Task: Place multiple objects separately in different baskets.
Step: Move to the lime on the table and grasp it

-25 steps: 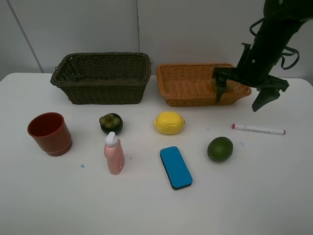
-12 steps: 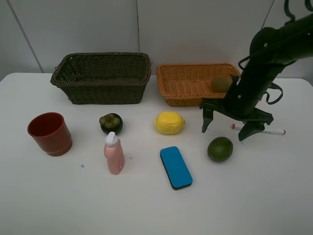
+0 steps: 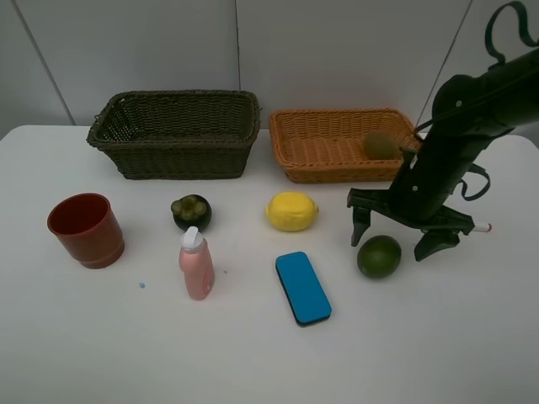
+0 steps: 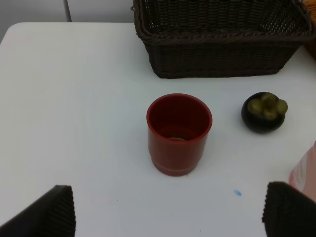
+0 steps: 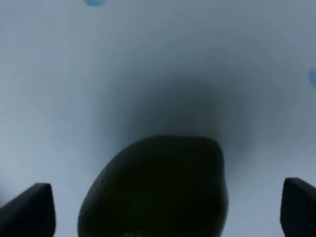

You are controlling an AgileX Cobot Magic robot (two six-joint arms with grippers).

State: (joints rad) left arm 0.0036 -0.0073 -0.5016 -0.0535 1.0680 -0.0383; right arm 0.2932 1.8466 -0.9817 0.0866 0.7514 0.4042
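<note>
- Holding one kiwi (image 3: 381, 145) against its right wall, the orange basket (image 3: 324, 164) stands at the rear of the table (image 3: 253, 362), right of centre.
- Just left of it stands the dark basket (image 3: 173, 156), the deeper of the two, with its inner walls in view.
- At far left, the cup (image 3: 84, 229) stands upright; the left wrist view shows its inner floor.
- Count: two baskets; one each of cup, kiwi, bottle (image 3: 195, 268), mangosteen (image 3: 191, 212), lemon (image 3: 291, 210), eraser (image 3: 303, 288), lime (image 3: 378, 257) and marker (image 3: 482, 227).
- All but the kiwi lie on the table; the mangosteen is just behind the bottle, and the eraser lies flat in front of the lemon.
- Only the marker's tip shows past the right arm.
- The right gripper (image 3: 392, 241) is spread wide and grips nothing, with one finger on each side of the lime.
- The left gripper (image 4: 170, 217) is spread wide and empty, held high and back from the cup.
</note>
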